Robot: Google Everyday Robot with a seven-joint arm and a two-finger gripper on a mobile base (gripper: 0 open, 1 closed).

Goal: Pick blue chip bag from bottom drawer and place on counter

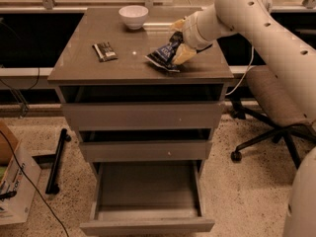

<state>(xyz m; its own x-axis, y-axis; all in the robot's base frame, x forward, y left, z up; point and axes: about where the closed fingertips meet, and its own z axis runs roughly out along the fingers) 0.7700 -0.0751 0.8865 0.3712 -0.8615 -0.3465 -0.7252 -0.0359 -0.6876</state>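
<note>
— Fingers?
— Gripper [178, 39] sits over the bench's right half, between the front and back edges. Pale yellow fingers [184, 54] open at the upper end of the blue chip bag [162, 57].
— Bag's position?
— Tilted, low end toward the front-left corner, down at the bench [79, 68] surface. Touching or just clear: cannot tell. It is up here, not in the bottom drawer [148, 226], which stands pulled out below the front edge.
— Arm?
— White arm [256, 19] comes in over the right edge.
— Else on the bench?
— Flat dark striped packet [104, 51] on the left side, well apart from the bag. White bowl [133, 16] near the back edge, about mid-width.
— Off the bench?
— Office chair [276, 102] past the right edge. Cardboard box [12, 181] on the floor, left.
</note>
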